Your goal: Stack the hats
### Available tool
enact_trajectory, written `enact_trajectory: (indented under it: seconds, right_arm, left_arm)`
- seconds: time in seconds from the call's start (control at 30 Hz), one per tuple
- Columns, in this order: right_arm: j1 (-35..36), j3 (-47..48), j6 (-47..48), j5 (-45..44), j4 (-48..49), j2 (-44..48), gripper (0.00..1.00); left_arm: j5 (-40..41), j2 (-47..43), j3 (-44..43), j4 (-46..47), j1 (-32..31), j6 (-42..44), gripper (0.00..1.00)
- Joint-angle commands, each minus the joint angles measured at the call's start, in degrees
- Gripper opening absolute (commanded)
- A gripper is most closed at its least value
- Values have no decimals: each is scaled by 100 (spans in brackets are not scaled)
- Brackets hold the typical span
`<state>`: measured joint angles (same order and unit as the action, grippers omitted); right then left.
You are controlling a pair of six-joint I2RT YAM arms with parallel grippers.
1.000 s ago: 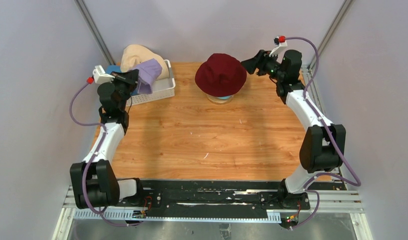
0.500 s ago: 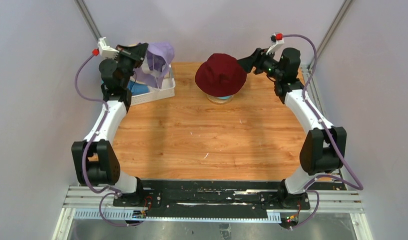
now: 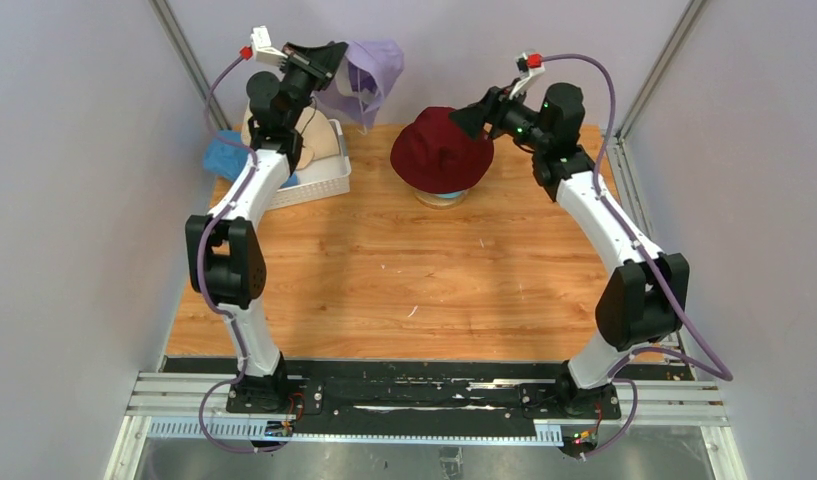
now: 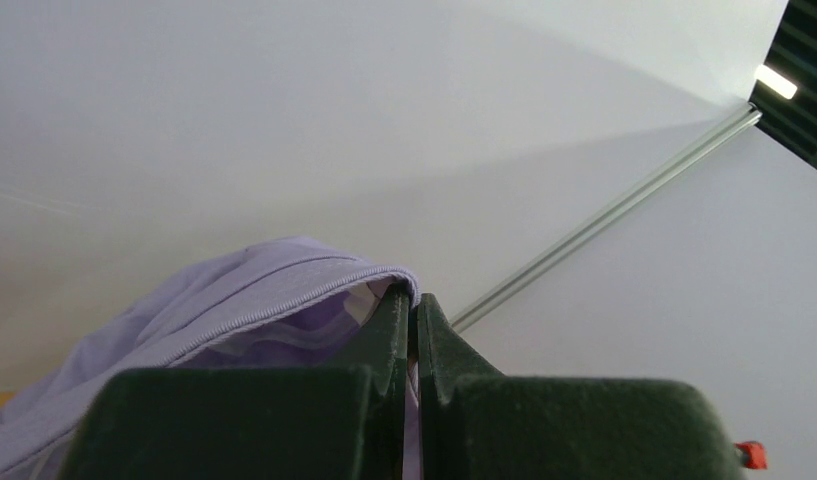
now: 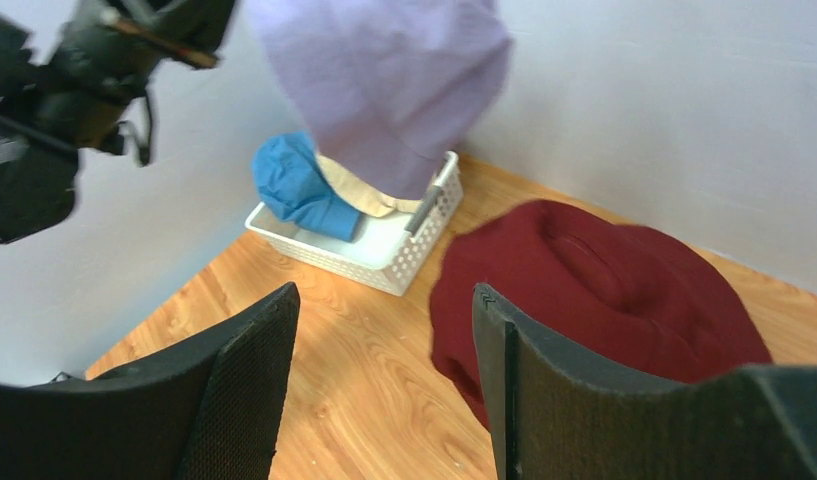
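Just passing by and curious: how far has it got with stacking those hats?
Done: the red hat sits over the teal hat. In hand: the left jaws pinch the lavender hat, raised in the air. Left: that one, plus the blue hat and beige hat in the basket.

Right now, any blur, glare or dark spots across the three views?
Top external: sharp, evenly lit, only soft shadows on the table. Left wrist: left gripper near-black against the bright wall, seam of the lavender hat readable, lamp glare top right. Right wrist: left arm smeared at top left, dark red hat clear.
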<state>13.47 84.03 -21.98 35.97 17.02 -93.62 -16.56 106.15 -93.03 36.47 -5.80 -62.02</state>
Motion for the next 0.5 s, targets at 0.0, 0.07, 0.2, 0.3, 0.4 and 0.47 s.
enact_trajectory:
  seconds: [0.0, 0.07, 0.2, 0.3, 0.4, 0.47]
  right_arm:
    - [436, 419, 357, -75, -93, -212, 63]
    - [574, 540, 427, -161, -75, -332, 63]
    - [901, 721, 786, -526, -25, -597, 62]
    - [1138, 943, 1000, -865, -26, -868, 60]
    - [1295, 1209, 993, -1030, -14, -1169, 59]
    - [1358, 1400, 961, -1130, -29, -1364, 57]
  left_arm:
    - [-74, 423, -640, 495, -191, -172, 0]
    - [-24, 576, -814, 550, -261, -218, 0]
    - [86, 781, -1011, 839, -394, -305, 0]
    - [165, 888, -1154, 956, -491, -301, 0]
    - [195, 941, -1293, 962, -566, -239, 0]
    - [221, 943, -1308, 975, -602, -203, 0]
